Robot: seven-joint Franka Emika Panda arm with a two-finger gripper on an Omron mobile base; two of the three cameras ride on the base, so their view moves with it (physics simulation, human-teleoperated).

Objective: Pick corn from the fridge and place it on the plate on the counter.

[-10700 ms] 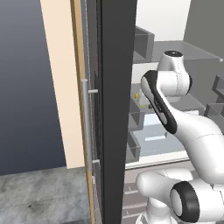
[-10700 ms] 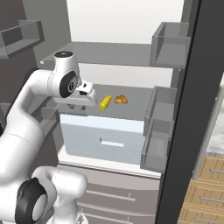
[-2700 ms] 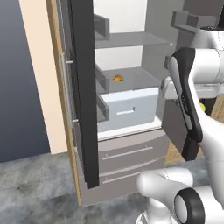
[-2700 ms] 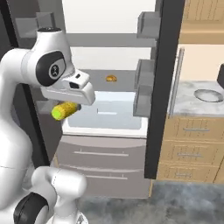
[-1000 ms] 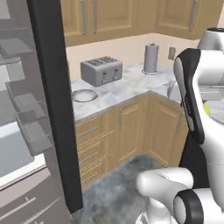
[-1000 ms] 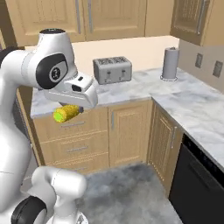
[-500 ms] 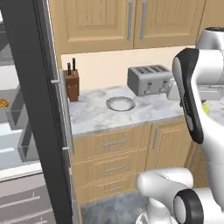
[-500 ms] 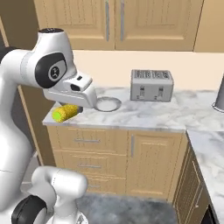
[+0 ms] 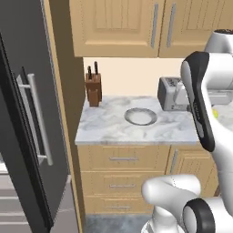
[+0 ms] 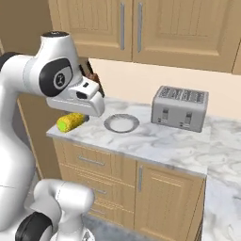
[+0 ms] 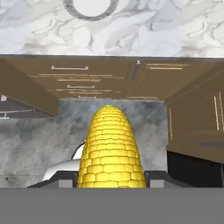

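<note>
The corn (image 11: 111, 151) stands in the lower middle, its tip pointing up, kernels in tidy rows. Beyond it lie grey floor (image 11: 35, 140) and wooden drawers (image 11: 87, 76) under the marble counter (image 11: 175, 30). The plate (image 11: 90, 8) sits on the counter at the top edge, partly cut off.

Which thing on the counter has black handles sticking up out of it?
The brown wooden knife block at the counter's back left corner. The plate is flat and grey, and the toaster is a silver box.
</note>
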